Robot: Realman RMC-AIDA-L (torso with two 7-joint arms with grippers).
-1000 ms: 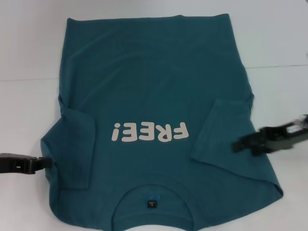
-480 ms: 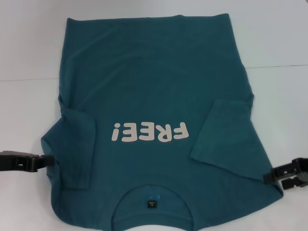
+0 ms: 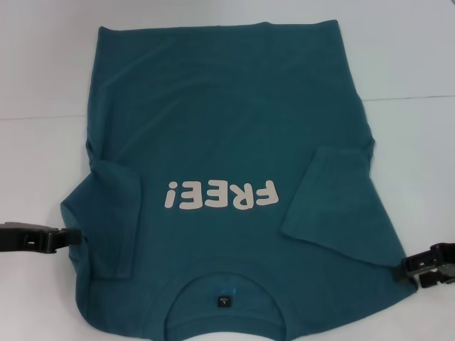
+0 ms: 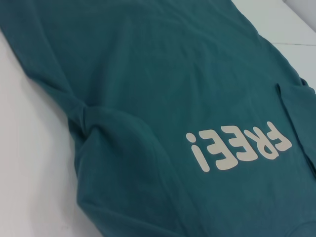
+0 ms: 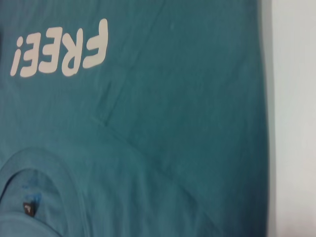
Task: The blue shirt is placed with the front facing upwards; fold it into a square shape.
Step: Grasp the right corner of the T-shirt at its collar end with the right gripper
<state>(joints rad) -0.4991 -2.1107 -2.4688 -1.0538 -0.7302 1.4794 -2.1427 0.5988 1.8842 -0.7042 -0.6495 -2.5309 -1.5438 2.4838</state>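
Head view shows the large teal-blue cotton T-shirt (image 3: 234, 177) spread mid-frame, both sleeves folded inward. Left gripper (image 3: 70, 237) touches its lower-left edge, right gripper (image 3: 405, 268) its lower-right; the left is shut, the right open.

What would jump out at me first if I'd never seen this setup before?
The blue shirt fills most of the white table, front up, both sleeves folded inward. Its off-white FREE! print sits mid-chest, upside down in the head view, with the collar at the near edge. The left gripper and right gripper sit at the shirt's two near sides.
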